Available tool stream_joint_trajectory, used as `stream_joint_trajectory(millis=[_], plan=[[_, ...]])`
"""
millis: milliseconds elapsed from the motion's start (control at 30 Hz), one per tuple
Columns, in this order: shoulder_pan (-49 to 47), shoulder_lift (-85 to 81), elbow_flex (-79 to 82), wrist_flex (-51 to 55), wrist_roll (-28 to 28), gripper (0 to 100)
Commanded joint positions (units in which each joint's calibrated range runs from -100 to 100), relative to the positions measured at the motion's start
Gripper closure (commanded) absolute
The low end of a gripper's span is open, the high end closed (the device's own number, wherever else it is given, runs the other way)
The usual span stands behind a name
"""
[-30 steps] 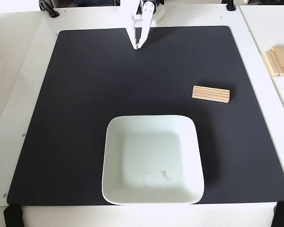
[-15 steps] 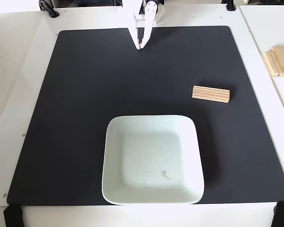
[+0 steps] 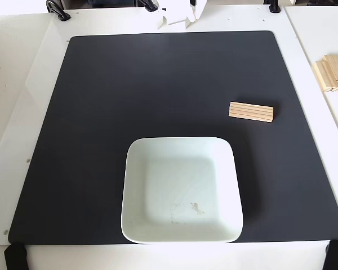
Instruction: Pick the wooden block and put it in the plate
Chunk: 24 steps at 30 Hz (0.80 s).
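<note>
The wooden block [image 3: 251,112] lies flat on the black mat, right of centre, with its grooves running left to right. The plate [image 3: 158,185], white and square, sits at the mat's near edge with nothing in it but a few faint specks. The block is apart from the plate, just beyond its far right corner. Only white parts of my gripper [image 3: 176,20] show at the top edge, over the white table behind the mat and far from the block. Its fingers are too blurred and cropped to read.
A black mat [image 3: 101,112] covers most of the white table. Loose pale wooden sticks [image 3: 333,76] lie piled at the right edge. Black clamps [image 3: 15,257] sit at the near corners, and a black cable [image 3: 57,10] lies at the top left.
The gripper has pulled back from the mat's far edge toward the top of the view and is now mostly out of frame. Block and plate have not moved.
</note>
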Motion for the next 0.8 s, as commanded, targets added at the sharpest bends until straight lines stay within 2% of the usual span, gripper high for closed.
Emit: stream_joint_trajectory(millis=[0,100,233,367,433,667,767], plan=[[-2.8,11.7,-14.7,-0.6,-4.1,99],[-5.9,22.2,-27.2,-0.8,-10.4,99],[-9.4,37.2,-43.7,-0.6,-21.4,99],[-9.7,51.3,-56.4,1.7,-33.8,99],[-9.5,57.9,-61.3,3.4,-38.1,99],[-8.9,75.8,-67.5,5.3,-44.1,98],[-6.9,80.4,-69.3,4.1,-46.1,89]])
